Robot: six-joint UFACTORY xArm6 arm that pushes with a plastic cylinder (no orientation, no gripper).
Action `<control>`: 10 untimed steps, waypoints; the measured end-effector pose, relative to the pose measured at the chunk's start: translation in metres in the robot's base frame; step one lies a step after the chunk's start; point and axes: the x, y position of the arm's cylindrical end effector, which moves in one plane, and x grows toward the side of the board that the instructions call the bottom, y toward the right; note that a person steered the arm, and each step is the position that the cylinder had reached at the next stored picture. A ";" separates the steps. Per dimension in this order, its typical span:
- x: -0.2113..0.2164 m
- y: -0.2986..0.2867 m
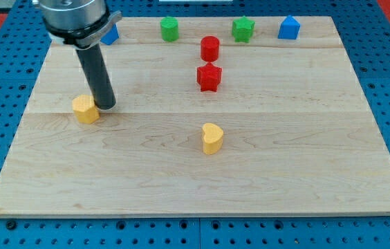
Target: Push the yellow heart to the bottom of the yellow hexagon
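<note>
Right of my tip (106,106), well apart: yellow heart (212,137).

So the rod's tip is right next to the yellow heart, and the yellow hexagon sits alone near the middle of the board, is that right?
Swapped. In the camera view my tip is beside the yellow hexagon at the view's left; the yellow heart sits alone near the middle.

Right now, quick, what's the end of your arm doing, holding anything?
No jaws here: the arm ends in a plain rod, holding nothing.
My tip sits right beside the yellow hexagon, on its right in the view, well left of the yellow heart.
</note>
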 end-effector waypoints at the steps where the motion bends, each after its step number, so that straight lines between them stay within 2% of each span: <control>1: -0.019 0.083; 2: -0.011 0.210; 3: 0.033 0.252; 4: 0.065 0.240; 5: 0.060 0.172; 6: 0.064 0.130; 8: 0.092 0.161; 9: 0.100 0.118; 10: 0.087 0.048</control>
